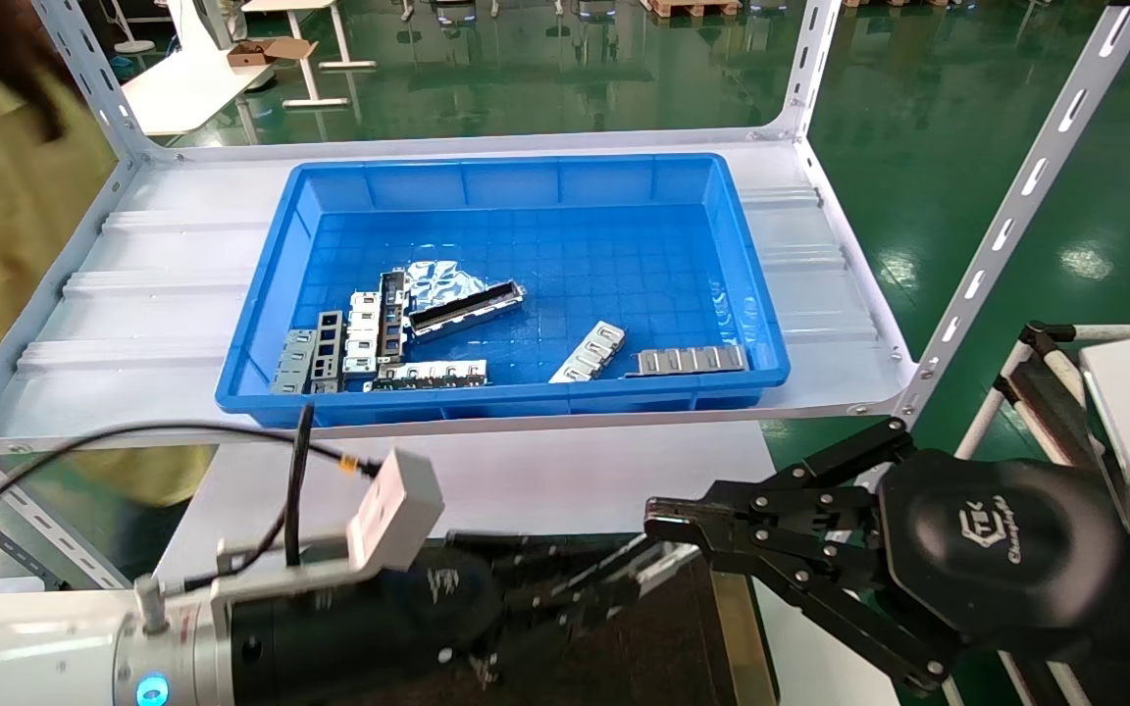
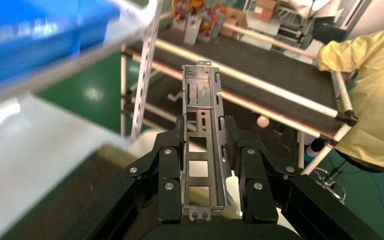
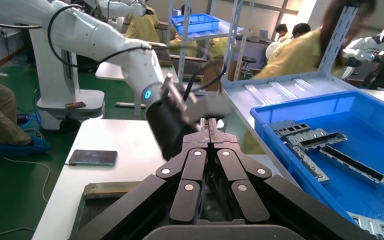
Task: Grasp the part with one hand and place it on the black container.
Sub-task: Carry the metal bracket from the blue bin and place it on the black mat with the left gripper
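Two claws, one blue bin, one black container, one held part.

Blue bin of metal strips on a white shelf.

The white bench stands below the metal shelf. On the bench lies the black container at the near edge, and a dark phone lies apart from it.

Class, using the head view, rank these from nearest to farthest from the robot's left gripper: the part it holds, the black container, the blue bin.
1. The part: clamped in the left gripper.
2. The black container: directly beneath that gripper.
3. The blue bin: up on the shelf beyond.
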Robot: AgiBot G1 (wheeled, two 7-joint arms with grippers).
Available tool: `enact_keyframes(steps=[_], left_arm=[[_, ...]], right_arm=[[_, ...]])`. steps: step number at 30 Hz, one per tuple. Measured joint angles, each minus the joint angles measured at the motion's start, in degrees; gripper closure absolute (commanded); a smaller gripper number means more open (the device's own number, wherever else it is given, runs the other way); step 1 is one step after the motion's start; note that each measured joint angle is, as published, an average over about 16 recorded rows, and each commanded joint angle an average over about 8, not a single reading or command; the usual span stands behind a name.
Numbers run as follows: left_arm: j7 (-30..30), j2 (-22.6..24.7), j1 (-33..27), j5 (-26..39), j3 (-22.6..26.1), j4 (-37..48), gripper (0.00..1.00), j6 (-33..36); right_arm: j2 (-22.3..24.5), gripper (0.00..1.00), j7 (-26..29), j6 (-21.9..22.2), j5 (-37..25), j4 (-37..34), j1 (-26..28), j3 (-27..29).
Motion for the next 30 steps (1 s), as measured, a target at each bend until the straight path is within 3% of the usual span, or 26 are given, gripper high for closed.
enact_keyframes(steps=[12, 30], left_arm=[[-1.32, 1.95, 9.60, -0.59, 2.59, -0.35, 1.00, -12.61], [-4.67, 13.55, 17.30, -2.53, 3.43, 0.50, 1.00, -40.28]], right_arm=[[0.02, 1.00, -0.02, 0.02, 0.03, 0.00, 0.01, -0.04], [0.04, 1.00, -0.05, 0.04, 0.07, 0.00, 0.02, -0.10]])
